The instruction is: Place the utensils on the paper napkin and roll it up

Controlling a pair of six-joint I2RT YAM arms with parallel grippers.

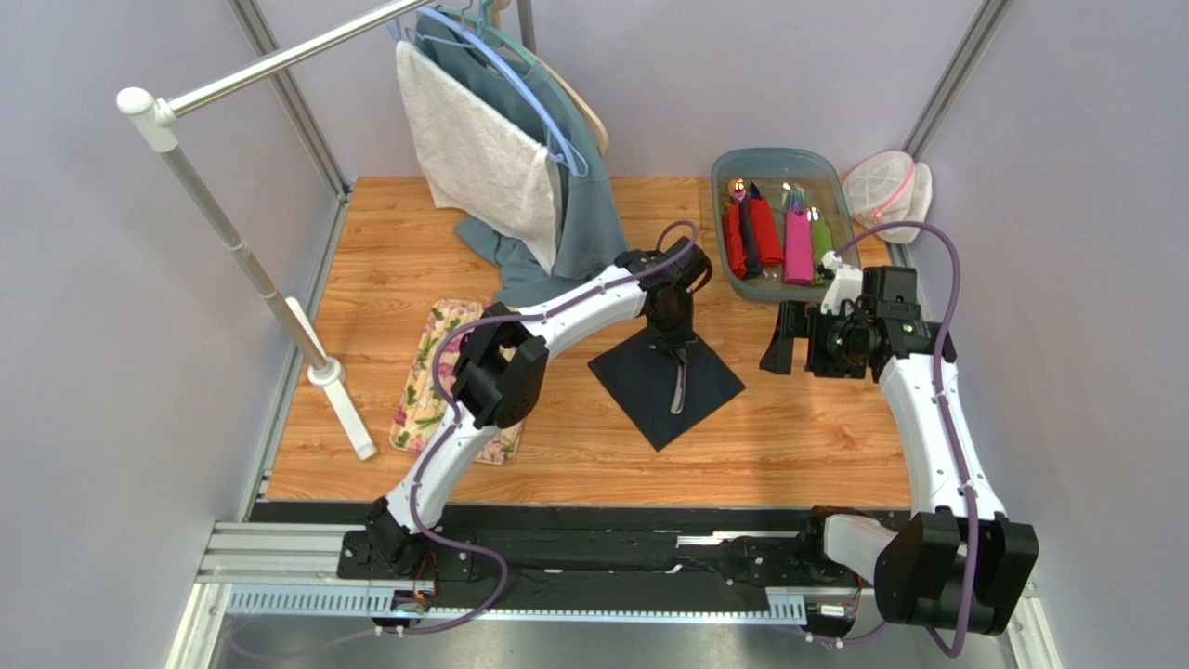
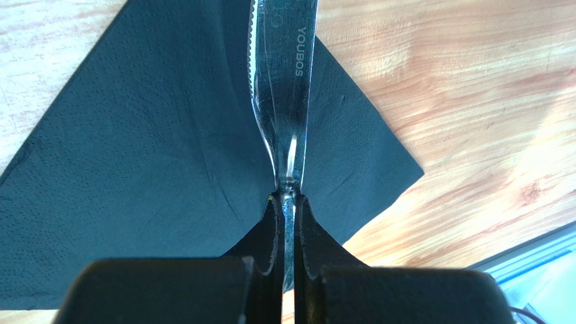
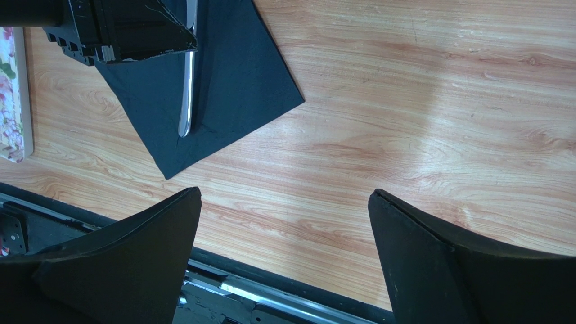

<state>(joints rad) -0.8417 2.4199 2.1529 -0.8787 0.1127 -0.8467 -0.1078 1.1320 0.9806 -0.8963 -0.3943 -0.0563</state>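
Observation:
The paper napkin (image 1: 635, 377) is a dark square lying cornerwise on the wooden table, also seen in the left wrist view (image 2: 135, 135) and the right wrist view (image 3: 236, 74). A silver knife (image 2: 284, 74) with a serrated edge, one of the utensils, stretches across the napkin. My left gripper (image 2: 287, 199) is shut on its thin neck, low over the napkin (image 1: 674, 342). The knife (image 3: 186, 94) rests on or just above the paper; I cannot tell which. My right gripper (image 1: 789, 339) hangs open to the right of the napkin, nothing between its fingers (image 3: 284, 196).
A grey bin (image 1: 726, 167) at the back right holds red, pink and green rolls. A floral mat (image 1: 440, 377) lies left of the napkin. A clothes rack (image 1: 251, 265) with hanging cloths (image 1: 489, 140) stands at the back left. A white mesh item (image 1: 882, 181) sits beside the bin.

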